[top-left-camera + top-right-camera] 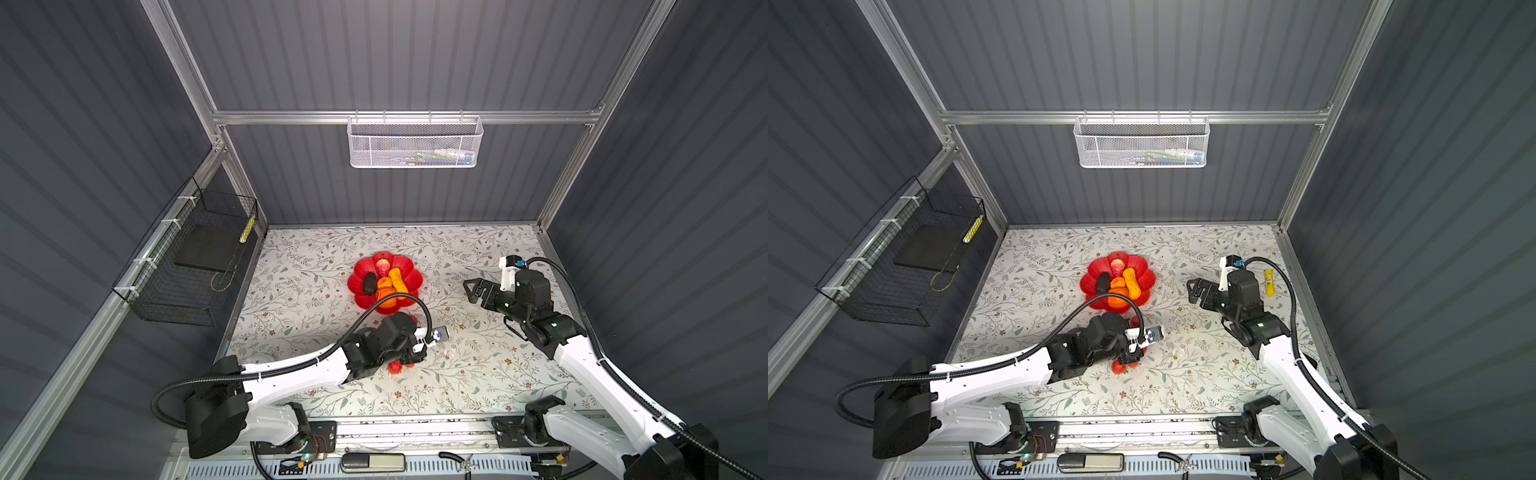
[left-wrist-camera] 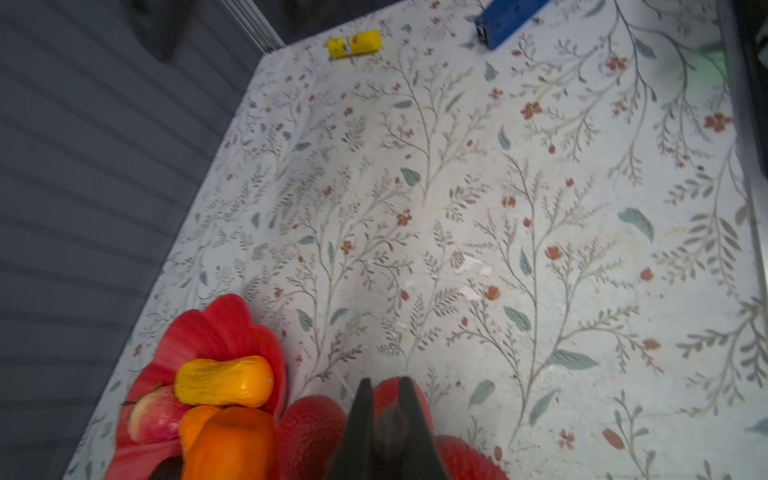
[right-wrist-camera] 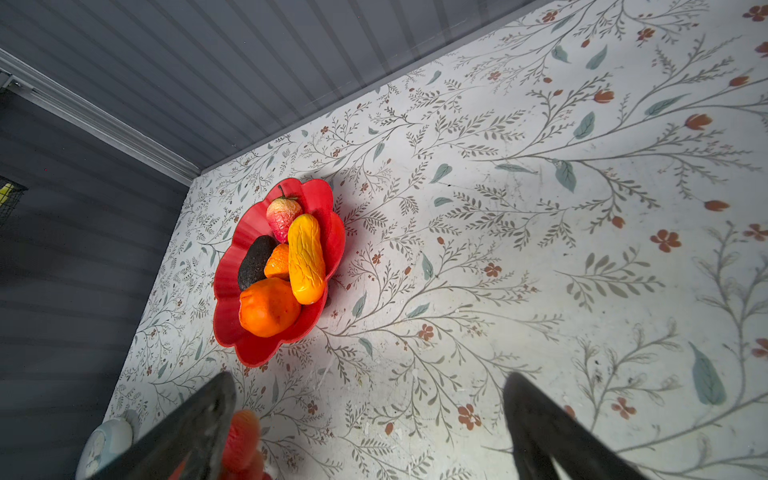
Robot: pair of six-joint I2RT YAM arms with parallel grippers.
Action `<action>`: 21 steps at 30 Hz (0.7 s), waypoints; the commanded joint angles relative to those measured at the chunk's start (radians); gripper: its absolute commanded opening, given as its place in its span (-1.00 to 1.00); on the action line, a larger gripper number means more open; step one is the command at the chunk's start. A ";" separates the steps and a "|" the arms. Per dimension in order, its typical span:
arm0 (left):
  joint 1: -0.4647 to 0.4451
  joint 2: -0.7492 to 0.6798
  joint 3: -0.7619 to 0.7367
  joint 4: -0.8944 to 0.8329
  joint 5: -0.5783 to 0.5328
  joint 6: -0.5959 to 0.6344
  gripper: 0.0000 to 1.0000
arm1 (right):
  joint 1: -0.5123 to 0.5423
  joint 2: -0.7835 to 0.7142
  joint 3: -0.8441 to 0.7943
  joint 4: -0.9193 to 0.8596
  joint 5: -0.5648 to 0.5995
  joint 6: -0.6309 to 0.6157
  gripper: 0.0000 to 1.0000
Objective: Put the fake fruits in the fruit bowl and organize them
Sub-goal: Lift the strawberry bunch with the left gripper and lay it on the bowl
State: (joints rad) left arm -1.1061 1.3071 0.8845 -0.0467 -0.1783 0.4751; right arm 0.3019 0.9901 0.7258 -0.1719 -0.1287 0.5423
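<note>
Five in, one to go — nearly done, we judge.
Five fake fruits (image 3: 305, 257) lie in the fruit bowl (image 3: 232, 332). Our left gripper (image 2: 385, 382) is clamped on the red grape bunch (image 1: 397, 367) just beside the bowl — our right gripper (image 3: 370, 378) hangs wide, empty.
</note>
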 commanded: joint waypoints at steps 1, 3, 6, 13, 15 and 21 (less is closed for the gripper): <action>0.043 0.002 0.173 -0.187 -0.106 -0.078 -1.00 | -0.006 -0.010 0.014 -0.007 -0.005 0.000 0.98; 0.116 0.017 0.236 -0.249 -0.085 -0.097 -1.00 | -0.008 -0.020 0.012 -0.013 -0.002 -0.003 0.98; 0.216 0.046 0.301 -0.289 -0.068 -0.067 -1.00 | -0.013 -0.041 0.012 -0.030 0.005 -0.009 0.98; 0.349 0.268 0.518 -0.346 -0.080 0.087 -1.00 | -0.026 -0.096 -0.011 -0.055 0.011 -0.010 0.98; 0.383 0.333 0.581 -0.341 -0.070 0.115 -1.00 | -0.029 -0.111 -0.020 -0.059 0.011 -0.008 0.98; 0.444 0.526 0.684 -0.317 -0.113 0.179 -1.00 | -0.041 -0.148 -0.052 -0.072 0.002 -0.005 0.98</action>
State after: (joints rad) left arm -0.6823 1.7924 1.5146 -0.3588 -0.2672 0.5915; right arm 0.2687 0.8570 0.6910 -0.2138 -0.1261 0.5415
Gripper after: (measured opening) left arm 0.108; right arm 0.989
